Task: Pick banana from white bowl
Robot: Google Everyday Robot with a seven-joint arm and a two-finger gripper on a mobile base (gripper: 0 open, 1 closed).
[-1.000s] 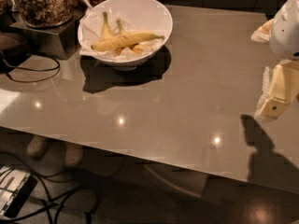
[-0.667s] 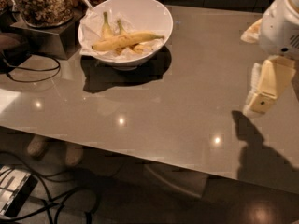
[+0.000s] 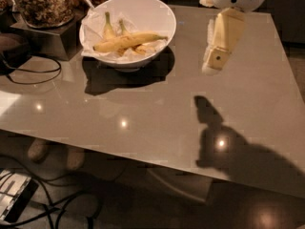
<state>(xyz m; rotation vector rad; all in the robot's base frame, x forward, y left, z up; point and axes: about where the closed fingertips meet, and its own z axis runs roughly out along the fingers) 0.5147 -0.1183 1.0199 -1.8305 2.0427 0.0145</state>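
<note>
The white bowl (image 3: 157,14) stands at the far left of the grey table (image 3: 143,104), lined with white paper. The banana (image 3: 126,41), long, yellow and nearly straight, lies across the bowl on top. Two shorter bananas with greenish stems (image 3: 108,28) lie behind and under it. My gripper (image 3: 215,60), cream-coloured under a white wrist, hangs above the table to the right of the bowl, about a bowl's width away from it. It holds nothing that I can see. Its shadow falls on the table below it.
Glass jars of brown food (image 3: 43,1) stand on a dark block (image 3: 47,39) left of the bowl. A black cable (image 3: 28,75) loops on the table's left side. The table's near edge runs across the lower frame, with cables and a device (image 3: 14,199) on the floor.
My gripper has moved left and farther back over the table, from the right edge toward the bowl. The bowl and bananas have not moved.
</note>
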